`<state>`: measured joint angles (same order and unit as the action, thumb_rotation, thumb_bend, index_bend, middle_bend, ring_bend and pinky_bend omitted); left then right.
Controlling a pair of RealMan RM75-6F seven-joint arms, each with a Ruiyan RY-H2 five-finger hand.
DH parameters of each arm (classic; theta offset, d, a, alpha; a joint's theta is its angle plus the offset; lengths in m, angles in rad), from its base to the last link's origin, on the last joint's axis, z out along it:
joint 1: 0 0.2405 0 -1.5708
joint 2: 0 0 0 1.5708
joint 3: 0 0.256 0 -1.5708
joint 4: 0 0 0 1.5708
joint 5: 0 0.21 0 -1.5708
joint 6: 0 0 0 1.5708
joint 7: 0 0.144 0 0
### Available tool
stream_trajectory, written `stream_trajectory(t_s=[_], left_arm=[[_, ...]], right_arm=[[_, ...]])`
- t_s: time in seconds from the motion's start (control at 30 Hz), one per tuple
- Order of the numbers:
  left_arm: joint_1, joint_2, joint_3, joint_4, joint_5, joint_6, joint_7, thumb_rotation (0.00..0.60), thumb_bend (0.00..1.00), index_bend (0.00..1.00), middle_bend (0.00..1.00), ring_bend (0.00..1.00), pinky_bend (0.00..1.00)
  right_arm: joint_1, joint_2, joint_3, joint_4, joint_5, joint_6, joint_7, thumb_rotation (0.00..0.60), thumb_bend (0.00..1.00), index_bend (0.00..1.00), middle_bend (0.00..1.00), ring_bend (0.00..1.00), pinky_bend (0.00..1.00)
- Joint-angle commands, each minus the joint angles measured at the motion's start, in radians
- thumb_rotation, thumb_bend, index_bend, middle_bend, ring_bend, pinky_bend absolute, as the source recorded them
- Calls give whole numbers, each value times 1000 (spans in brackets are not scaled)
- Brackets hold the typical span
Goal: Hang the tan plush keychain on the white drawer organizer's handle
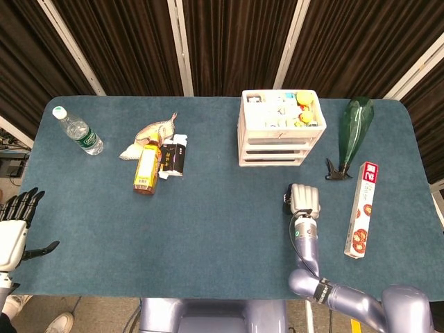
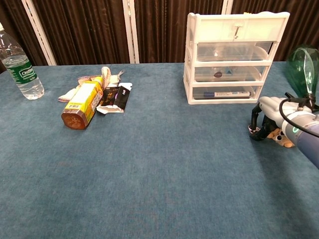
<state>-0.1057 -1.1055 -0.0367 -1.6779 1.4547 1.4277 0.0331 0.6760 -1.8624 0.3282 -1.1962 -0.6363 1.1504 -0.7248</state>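
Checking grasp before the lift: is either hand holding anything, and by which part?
The right hand covers the tan plush keychain on the table; whether it grips it, or where, cannot be told. The left hand holds nothing.

A staged test space, such as a robotics lab, is suggested: a table (image 1: pixel 208 222) covered in blue felt is set before dark pleated curtains (image 1: pixel 229 41) with white frame bars (image 1: pixel 179 41), and unrelated household goods are scattered on it.
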Motion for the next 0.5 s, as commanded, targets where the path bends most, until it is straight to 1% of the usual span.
stream_trajectory(t_s=[0.03, 0.27, 0.5], left_arm=[[0, 1, 0, -2, -2, -2, -3, 600, 10, 0, 0, 0, 0], [-1, 4, -2, -3, -5, -2, -11, 600, 13, 0, 0, 0, 0], [-2, 6, -3, -4, -9, -6, -19, 600, 14, 0, 0, 0, 0]], right_arm=[[0, -3, -1, 4, 1, -3, 1, 600, 268, 533, 1000, 1000, 1000], [2, -9, -1, 12, 6, -9, -5, 600, 341, 541, 1000, 1000, 1000], [0, -11, -4, 14, -3, -8, 0, 600, 366, 560, 1000, 1000, 1000]])
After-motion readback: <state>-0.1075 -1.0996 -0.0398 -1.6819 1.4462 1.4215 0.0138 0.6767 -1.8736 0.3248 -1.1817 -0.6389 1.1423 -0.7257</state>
